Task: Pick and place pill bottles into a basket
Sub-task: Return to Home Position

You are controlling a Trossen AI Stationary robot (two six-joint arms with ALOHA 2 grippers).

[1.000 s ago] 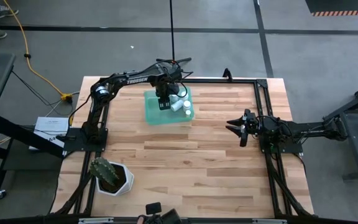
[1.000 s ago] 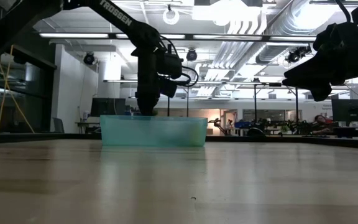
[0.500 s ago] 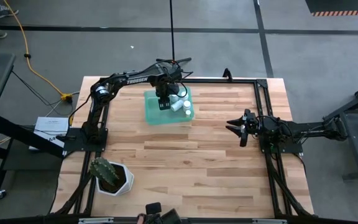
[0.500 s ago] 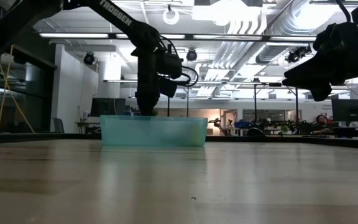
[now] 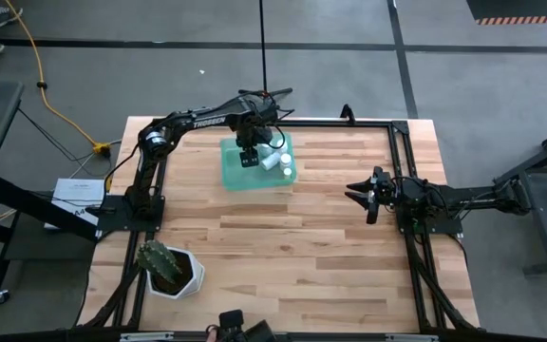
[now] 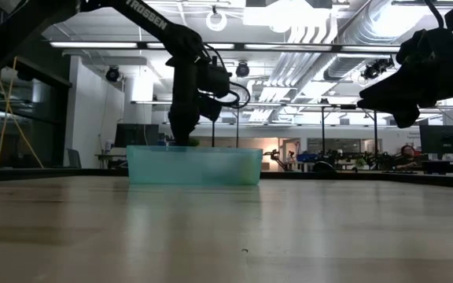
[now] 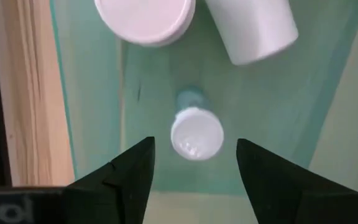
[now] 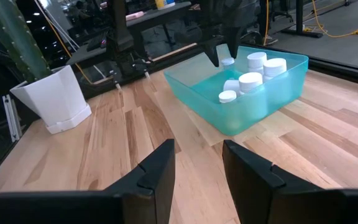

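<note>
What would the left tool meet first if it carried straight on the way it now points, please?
Pointing down into the basket, the left tool would probably meet the small upright pill bottle seen between its open fingers, cap first; the gap above the cap is unclear.

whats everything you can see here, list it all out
pill bottles: at least five, white, all inside the basket
basket: one, translucent teal, far side of the table, left of centre
cactus pot: one, white pot with green cactus, near-left corner
table: one, light wood
cable: one, yellow, on the floor beyond the table's left side
left end effector: open, low over the basket, holding nothing
right end effector: open, empty, over the table's right half
</note>
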